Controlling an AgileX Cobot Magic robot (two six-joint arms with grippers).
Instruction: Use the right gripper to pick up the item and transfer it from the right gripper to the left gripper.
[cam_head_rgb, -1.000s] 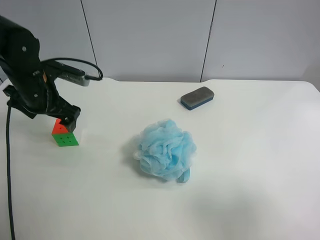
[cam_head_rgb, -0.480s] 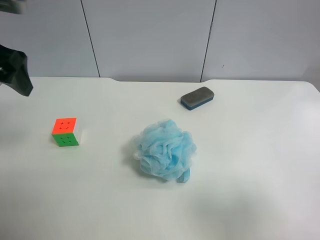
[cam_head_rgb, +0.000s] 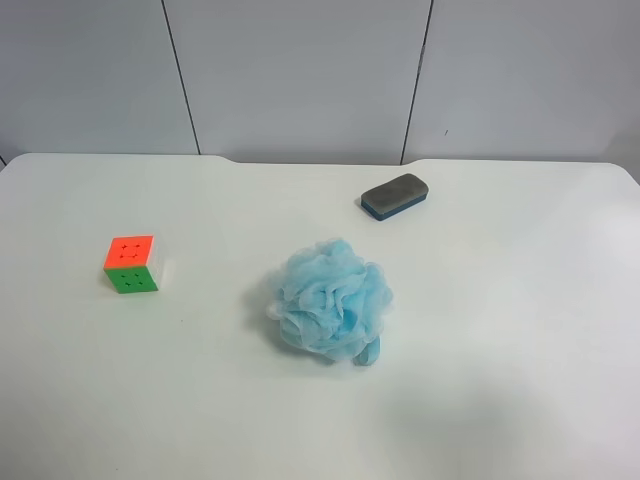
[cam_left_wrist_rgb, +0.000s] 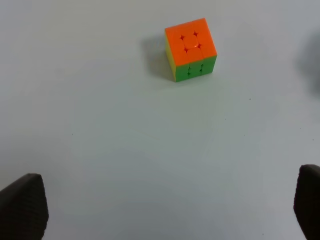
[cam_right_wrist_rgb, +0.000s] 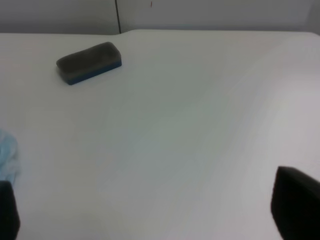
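One small orange-topped, green-fronted puzzle cube (cam_head_rgb: 131, 264) sits flat (no long axis); left gripper (cam_left_wrist_rgb: 160, 210) and right gripper (cam_right_wrist_rgb: 150, 210) both spread wide, empty.

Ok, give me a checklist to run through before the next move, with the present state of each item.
1. Small green, orange and white plastic puzzle cube sits flat on the white table: ok.
2. Cube free of any tool: ok.
3. Fluffy light-blue mesh bath sponge apart from the cube: ok.
4. Grey-and-blue oblong eraser apart from the cube: ok.
5. Right tool open, nothing between its fingertips: ok.
6. Left tool open, empty: ok. Cube lies ahead of it in the left wrist view.
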